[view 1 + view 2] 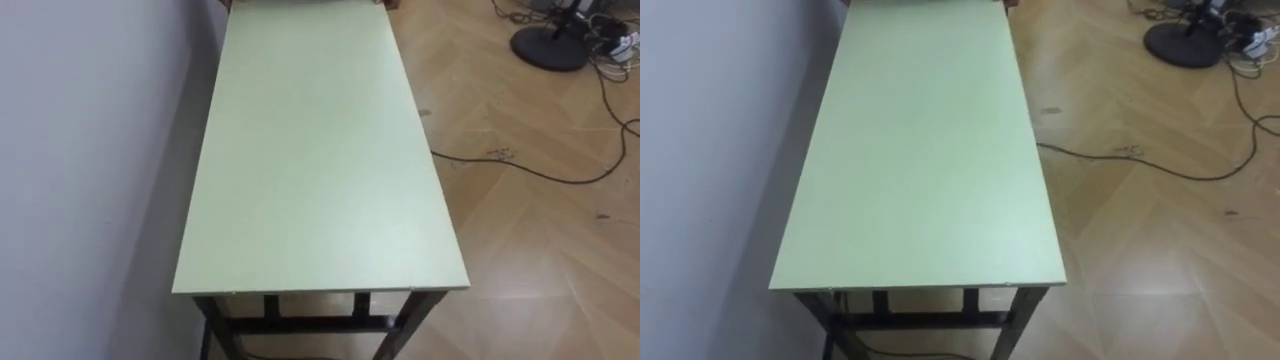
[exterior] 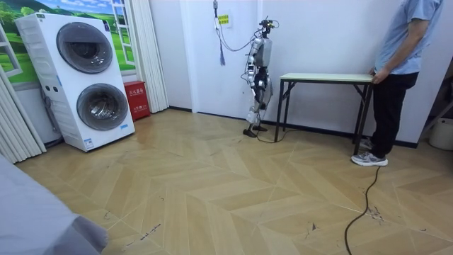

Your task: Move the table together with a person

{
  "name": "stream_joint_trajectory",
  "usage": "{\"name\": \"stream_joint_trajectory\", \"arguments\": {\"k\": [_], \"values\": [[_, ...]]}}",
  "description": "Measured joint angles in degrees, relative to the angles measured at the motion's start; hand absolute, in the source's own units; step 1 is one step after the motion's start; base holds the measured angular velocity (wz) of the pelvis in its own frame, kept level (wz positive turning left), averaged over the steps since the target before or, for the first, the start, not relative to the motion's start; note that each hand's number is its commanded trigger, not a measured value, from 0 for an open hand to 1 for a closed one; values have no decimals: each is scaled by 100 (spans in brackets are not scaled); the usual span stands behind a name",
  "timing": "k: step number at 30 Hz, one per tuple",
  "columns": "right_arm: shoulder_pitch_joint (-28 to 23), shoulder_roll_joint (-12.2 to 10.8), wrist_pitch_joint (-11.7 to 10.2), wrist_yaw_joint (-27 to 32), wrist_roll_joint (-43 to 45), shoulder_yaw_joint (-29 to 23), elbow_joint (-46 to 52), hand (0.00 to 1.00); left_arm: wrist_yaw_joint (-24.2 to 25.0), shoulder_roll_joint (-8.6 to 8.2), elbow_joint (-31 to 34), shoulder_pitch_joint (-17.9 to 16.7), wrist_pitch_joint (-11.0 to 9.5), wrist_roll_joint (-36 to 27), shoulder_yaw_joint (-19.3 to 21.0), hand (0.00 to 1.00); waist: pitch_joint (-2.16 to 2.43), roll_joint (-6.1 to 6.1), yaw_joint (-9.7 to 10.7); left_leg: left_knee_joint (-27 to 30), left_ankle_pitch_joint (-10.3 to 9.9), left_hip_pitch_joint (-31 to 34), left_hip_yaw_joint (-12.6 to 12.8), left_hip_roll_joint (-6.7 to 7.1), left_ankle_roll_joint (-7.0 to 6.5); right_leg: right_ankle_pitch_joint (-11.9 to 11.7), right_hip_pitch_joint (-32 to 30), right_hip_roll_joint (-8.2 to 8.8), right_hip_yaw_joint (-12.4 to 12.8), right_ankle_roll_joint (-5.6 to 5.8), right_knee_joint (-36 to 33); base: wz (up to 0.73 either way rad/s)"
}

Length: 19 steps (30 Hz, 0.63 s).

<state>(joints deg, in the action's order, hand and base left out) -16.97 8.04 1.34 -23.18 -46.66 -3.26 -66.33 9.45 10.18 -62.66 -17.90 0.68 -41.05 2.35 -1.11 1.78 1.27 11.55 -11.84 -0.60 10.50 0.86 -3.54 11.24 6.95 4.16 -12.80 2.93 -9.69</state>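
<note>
Upper centre: the robot (image 2: pixel 260 71) is silver-grey with dark joints. Far right: the person (image 2: pixel 396 64) wears a light-blue shirt, black trousers, pale trainers.

Two stacked white washing machines (image 2: pixel 88 81) stand at ten o'clock in the room view, with a red box (image 2: pixel 136 99) just beside them and a curtain (image 2: pixel 148 53) behind. On the wood floor (image 1: pixel 540 250), a round black stand base (image 1: pixel 548 45) sits at one o'clock in the eye view.

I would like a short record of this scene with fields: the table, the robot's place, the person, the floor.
table: table with pale green top and dark legs, long side along the white wall
robot: stands at the table's end on the room view's left
person: person stands at the other end, hand on the table's edge
floor: wooden floor, a dark cable lies beside the table
</note>
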Motion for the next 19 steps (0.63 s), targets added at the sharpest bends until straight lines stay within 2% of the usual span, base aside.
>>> {"name": "stream_joint_trajectory", "arguments": {"k": [3,8,11,15,19], "values": [[47,1,-28,-14,11,75,-52,0,-55,-44,-23,154,-139,400,82,0,-2,-83,4,-18,-3,-6,2,-1,-3,-1,-5,1,2,-1,5,0],[11,24,-54,24,48,84,-88,0,-169,-80,-45,265,-286,923,79,0,47,-102,40,-18,5,-6,15,-10,8,0,25,-13,-10,0,5,-6],[5,33,-25,77,92,76,-107,0,-239,-83,-48,202,-268,1225,82,0,57,-90,36,-5,4,-6,16,-11,8,0,25,-13,-8,-1,8,0],[20,9,4,140,94,11,-264,0,-426,-91,-271,170,-269,1310,115,0,67,-60,6,-29,4,-111,13,-8,8,-1,87,-12,9,-1,12,0],[43,-43,67,315,23,-45,-359,0,-809,-146,-501,158,-209,1858,318,0,76,-43,20,-18,4,-121,-31,-6,9,-1,121,-13,-4,-1,12,4]]}}
